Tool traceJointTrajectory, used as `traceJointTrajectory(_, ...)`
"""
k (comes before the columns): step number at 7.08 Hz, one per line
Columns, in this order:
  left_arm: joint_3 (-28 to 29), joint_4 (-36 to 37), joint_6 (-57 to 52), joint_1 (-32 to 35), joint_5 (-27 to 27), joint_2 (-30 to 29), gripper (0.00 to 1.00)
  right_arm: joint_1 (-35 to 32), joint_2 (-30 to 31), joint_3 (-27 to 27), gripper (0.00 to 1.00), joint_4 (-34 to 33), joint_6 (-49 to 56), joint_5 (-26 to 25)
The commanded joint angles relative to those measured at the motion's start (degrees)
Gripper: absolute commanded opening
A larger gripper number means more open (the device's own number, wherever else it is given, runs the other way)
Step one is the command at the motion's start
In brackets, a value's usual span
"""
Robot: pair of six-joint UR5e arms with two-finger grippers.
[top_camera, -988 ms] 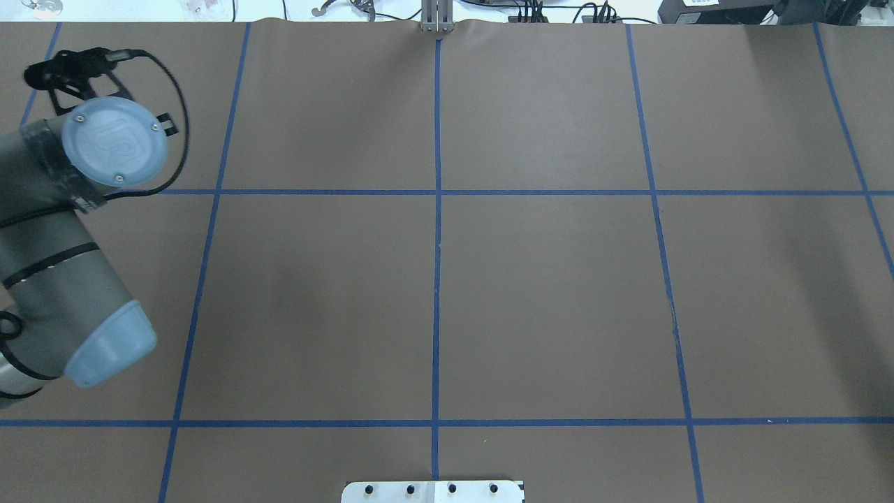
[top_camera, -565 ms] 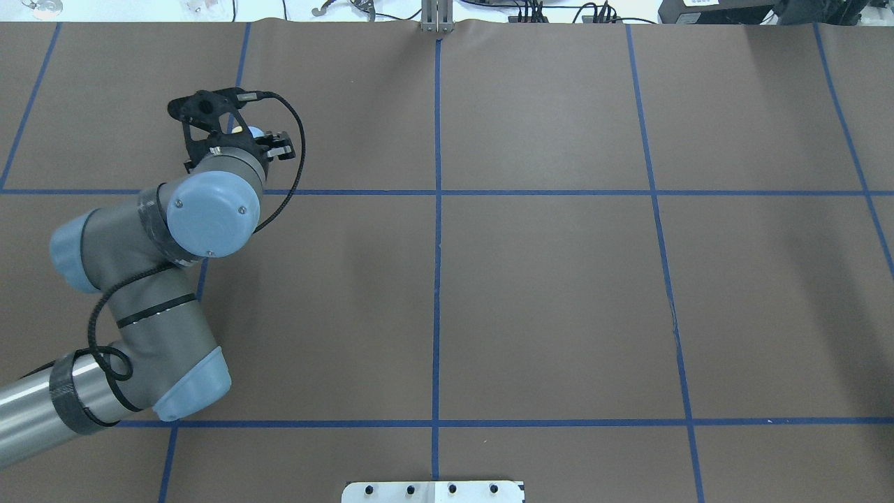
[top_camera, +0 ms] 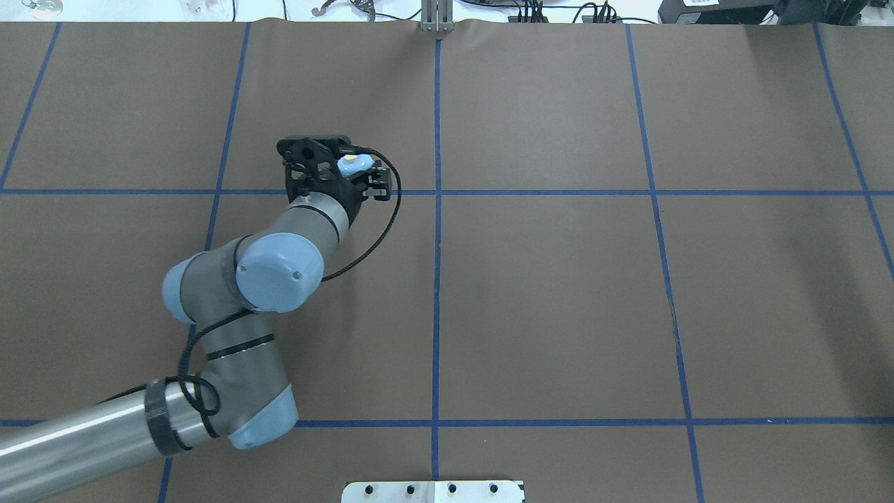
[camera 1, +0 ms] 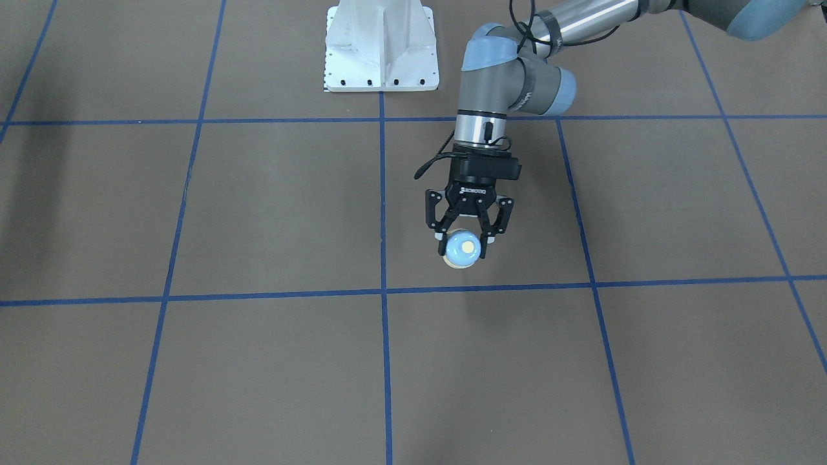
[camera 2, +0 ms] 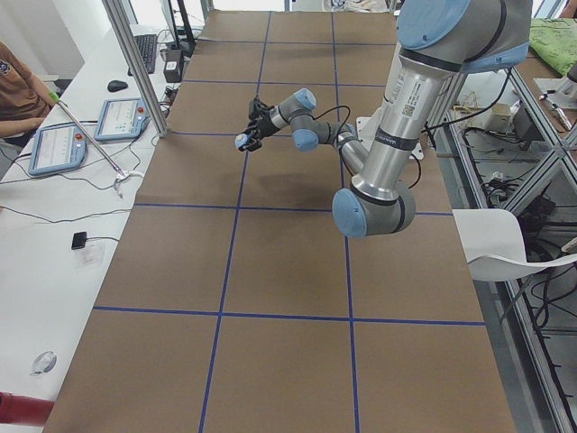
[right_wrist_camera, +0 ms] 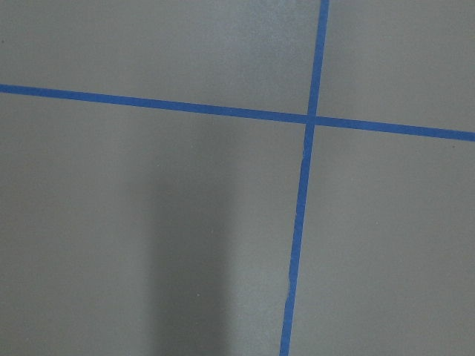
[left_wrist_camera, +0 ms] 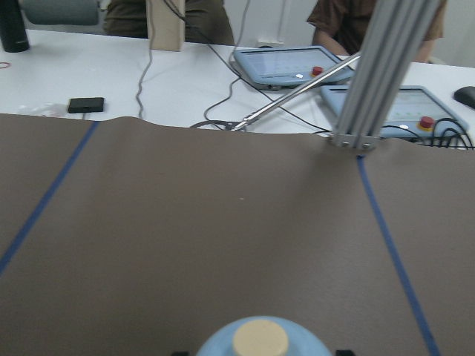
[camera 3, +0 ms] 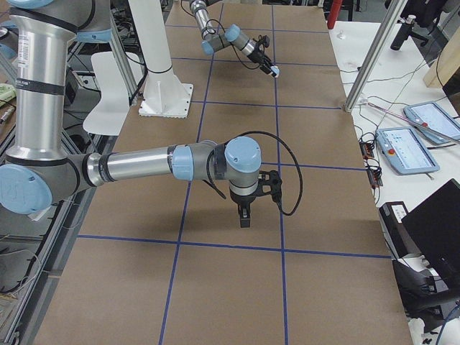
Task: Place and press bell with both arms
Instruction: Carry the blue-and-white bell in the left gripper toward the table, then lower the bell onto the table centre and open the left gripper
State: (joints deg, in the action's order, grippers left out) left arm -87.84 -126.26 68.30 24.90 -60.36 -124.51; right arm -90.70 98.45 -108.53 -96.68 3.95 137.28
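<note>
- Looking down from above, we see the left arm (top_camera: 279, 272) stretched out over the table (top_camera: 559, 293). Its left gripper (top_camera: 353, 172) is over the far cross line of blue tape (top_camera: 545, 192), a little left of the centre line.
- We find that gripper clamped on the bell (top_camera: 354, 165), with a black finger on either side of the light-blue dome. The cream button (camera 1: 466, 246) shows plainly to the front camera.
- In the left side view we see the bell carried in the air, clear of the brown surface.
- Against a second ago, we note a clear shift to the right. Then the arm was bunched at the left edge, with the gripper near the far left corner.
- A little later the gripper stood over the left lengthwise tape line; now it is past that line and near the centre.
- We saw no bell a second ago, then only a sliver of blue behind the wrist. Now its dome and button show openly.
- From the left wrist we see the dome and button at the bottom edge, with the table beyond.
- We see the right arm (camera 3: 144, 165) only from the right side, well apart from the bell. The right gripper (camera 3: 244, 220) points straight down, and we cannot tell how its fingers stand.
</note>
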Motion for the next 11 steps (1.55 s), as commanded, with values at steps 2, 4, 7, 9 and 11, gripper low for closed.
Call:
traceJointTrajectory(2,13.88,-8.2,-0.45,-3.27,2.71,-8.18,0.0,0.0,0.08,-0.1,1.0,0.0,0.0,0.09)
traceJointTrajectory(4,22.92,-8.3,-0.36,-3.28,2.71,-15.46,0.0,0.0,-0.01,0.07,1.0,0.09,0.09,0.0)
traceJointTrajectory(7,24.73,-8.65,-2.98,-3.19,2.71,-16.03,0.0,0.0,-0.01,-0.01,1.0,0.09,0.09,0.0)
traceJointTrajectory(9,25.6,-8.65,-3.09,-3.19,2.71,-16.03,0.0,0.0,0.08,0.07,1.0,0.0,0.09,0.0)
traceJointTrajectory(11,26.58,-8.65,-3.0,-3.19,2.62,-16.12,0.0,0.0,0.08,0.07,1.0,0.0,0.09,0.0)
